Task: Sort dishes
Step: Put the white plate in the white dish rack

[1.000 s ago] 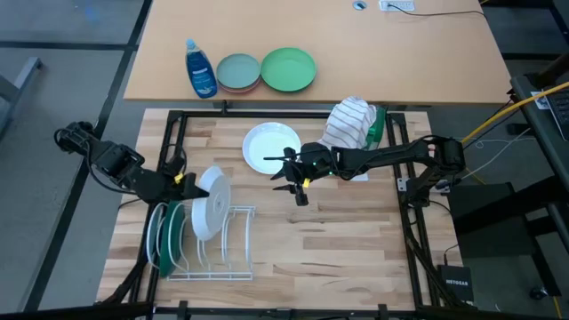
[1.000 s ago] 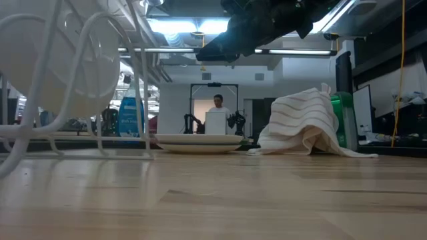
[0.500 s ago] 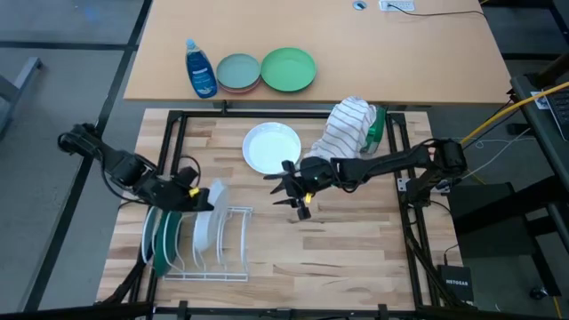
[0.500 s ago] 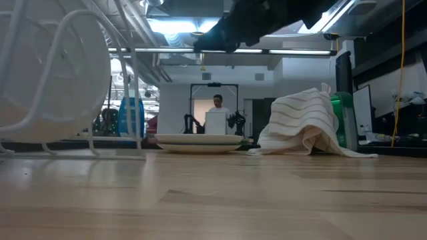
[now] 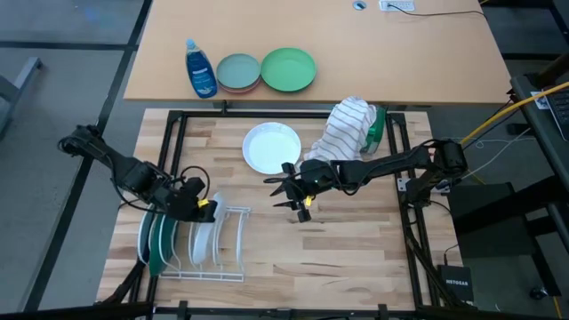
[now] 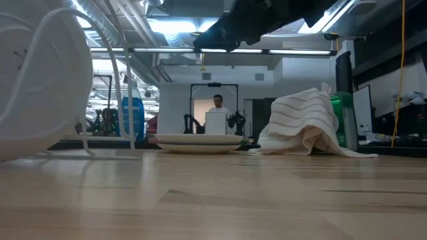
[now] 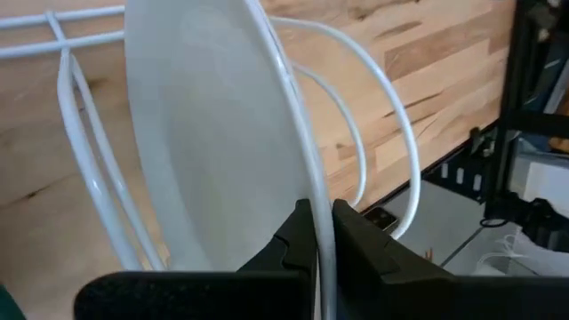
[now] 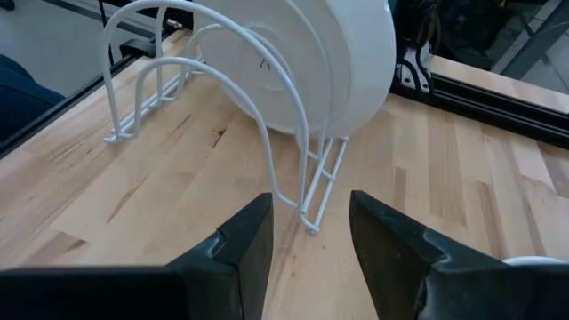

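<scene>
My left gripper (image 5: 201, 207) is shut on a white plate (image 5: 204, 236) that stands on edge in the white wire rack (image 5: 233, 242) at the near left. A dark green plate (image 5: 165, 240) stands in the rack's left slots. A second white plate (image 5: 272, 147) lies flat on the table at the far middle. My right gripper (image 5: 287, 188) is open and empty above the table's middle, near that flat plate. No dark blue speckled plate shows. My left gripper pinches the white plate's rim (image 7: 313, 191) between its two fingers, one finger on each face. The fingers come at the upper rim from the table's left, slanting down. The plate stands upright on edge between the rack's wire hoops (image 7: 391, 116).
A striped towel (image 5: 345, 124) lies over a green thing (image 5: 378, 129) at the far right. On the table behind stand a blue soap bottle (image 5: 200, 69), a grey-blue plate over a pink one (image 5: 238, 71) and a light green plate (image 5: 287, 68). The near right is bare wood.
My left gripper has gone down and toward the near edge with the white plate, which has turned from tilted above the rack to upright on edge between the rack's wires. My right gripper has shifted a little toward the near edge.
</scene>
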Robot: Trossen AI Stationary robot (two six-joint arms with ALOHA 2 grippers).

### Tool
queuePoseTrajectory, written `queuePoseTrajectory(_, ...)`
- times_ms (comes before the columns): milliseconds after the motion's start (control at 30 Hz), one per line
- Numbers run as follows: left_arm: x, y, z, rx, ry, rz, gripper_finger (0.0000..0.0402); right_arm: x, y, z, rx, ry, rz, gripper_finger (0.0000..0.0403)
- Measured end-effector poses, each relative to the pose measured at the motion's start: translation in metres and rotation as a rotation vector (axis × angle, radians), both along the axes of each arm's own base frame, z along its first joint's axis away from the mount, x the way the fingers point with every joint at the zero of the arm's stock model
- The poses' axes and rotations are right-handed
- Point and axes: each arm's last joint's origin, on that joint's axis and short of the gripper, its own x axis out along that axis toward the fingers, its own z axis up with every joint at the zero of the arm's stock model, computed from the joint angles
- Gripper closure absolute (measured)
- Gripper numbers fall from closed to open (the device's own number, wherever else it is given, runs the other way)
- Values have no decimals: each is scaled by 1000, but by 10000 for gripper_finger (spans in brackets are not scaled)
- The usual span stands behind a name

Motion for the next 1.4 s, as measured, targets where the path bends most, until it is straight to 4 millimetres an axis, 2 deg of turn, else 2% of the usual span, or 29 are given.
queuePoseTrajectory(467, 0, 0, -1, 67, -8, -102, 370, 0, 0, 0, 0, 1, -1, 249)
queuePoseTrajectory(767, 0, -2, 0, 43, -7, -151, 303, 0, 0, 0, 0, 2, -1, 249)
queuePoseTrajectory(933, -2, -2, 1, 22, -3, -199, 285, 0, 0, 0, 0, 2, -1, 249)
queuePoseTrajectory(1400, -34, 19, 26, -21, -159, -167, 284, 0, 0, 0, -2, 3, -4, 249)
